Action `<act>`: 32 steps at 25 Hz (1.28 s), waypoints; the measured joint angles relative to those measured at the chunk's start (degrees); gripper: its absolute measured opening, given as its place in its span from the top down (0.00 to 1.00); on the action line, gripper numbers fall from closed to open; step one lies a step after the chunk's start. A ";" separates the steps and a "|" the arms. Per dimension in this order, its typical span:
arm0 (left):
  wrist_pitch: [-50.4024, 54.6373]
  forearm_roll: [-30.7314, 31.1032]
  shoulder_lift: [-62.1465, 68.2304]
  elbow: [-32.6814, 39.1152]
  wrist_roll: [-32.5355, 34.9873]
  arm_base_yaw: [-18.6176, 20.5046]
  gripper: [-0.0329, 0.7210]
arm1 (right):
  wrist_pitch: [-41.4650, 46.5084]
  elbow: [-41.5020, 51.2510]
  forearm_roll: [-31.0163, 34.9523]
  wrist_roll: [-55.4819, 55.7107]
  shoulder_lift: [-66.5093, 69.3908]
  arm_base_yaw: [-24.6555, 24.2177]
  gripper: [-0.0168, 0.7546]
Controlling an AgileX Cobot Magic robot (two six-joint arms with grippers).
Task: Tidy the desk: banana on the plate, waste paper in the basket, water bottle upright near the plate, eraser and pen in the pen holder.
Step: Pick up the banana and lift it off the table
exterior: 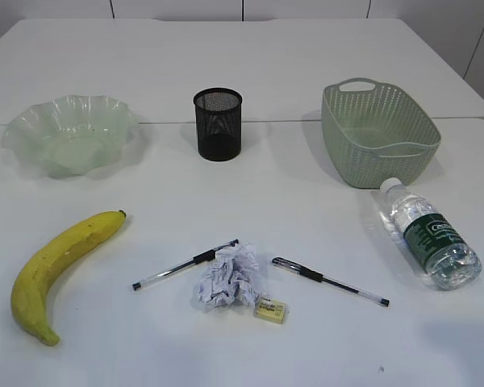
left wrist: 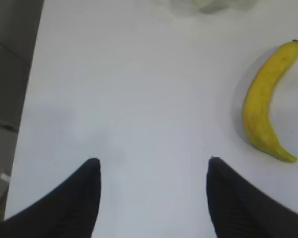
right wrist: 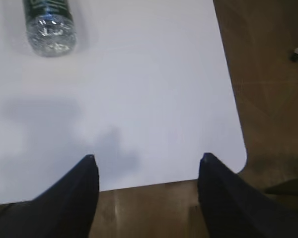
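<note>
The left claw (left wrist: 151,166) hangs with its jaws spread wide and nothing between them, over bare tabletop (left wrist: 139,99); the banana (left wrist: 265,101) lies just off to its right, flat and untouched. The right claw (right wrist: 146,161) is likewise released and empty, poised above the near right corner of the tabletop, with the base of the water bottle (right wrist: 48,29) ahead of it.

Farther out, nothing is yet tidied. The plate (exterior: 68,133), pen holder (exterior: 218,123) and basket (exterior: 379,133) stand empty along the back. The waste paper (exterior: 226,278) sits between two pens (exterior: 185,264), with the eraser (exterior: 270,311) touching its front edge.

I judge this the opening step. The left claw's next move would be to shift right, line up across the banana's middle and descend
</note>
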 joint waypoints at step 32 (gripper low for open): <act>8.98 -9.34 57.26 -30.14 0.93 -13.90 0.31 | 3.19 -34.46 16.94 3.06 55.43 1.38 0.35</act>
